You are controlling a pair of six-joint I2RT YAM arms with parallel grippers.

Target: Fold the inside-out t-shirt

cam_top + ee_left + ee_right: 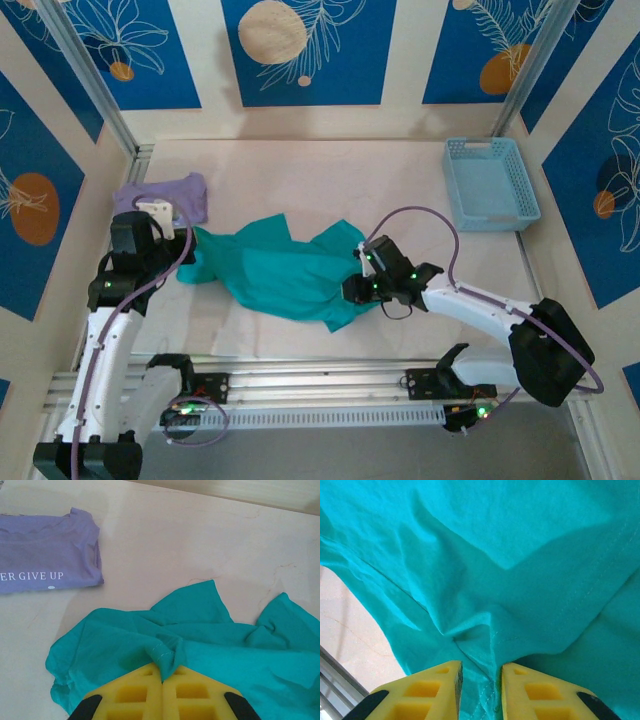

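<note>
One t-shirt (pixel 495 555) fold sits inside the right pincer (pixel 481 669)

Rumpled teal t-shirt (pixel 285 275), stretched sideways

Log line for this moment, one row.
t-shirt: crumpled, unfolded | left gripper: shut on t-shirt | right gripper: jaws apart, cloth between

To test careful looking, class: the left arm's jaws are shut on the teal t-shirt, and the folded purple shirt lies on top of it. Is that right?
Not quite. The folded purple shirt lies apart from the teal t-shirt, with bare table between them, as the left wrist view shows. The left arm's jaws are indeed shut on the teal t-shirt.
</note>
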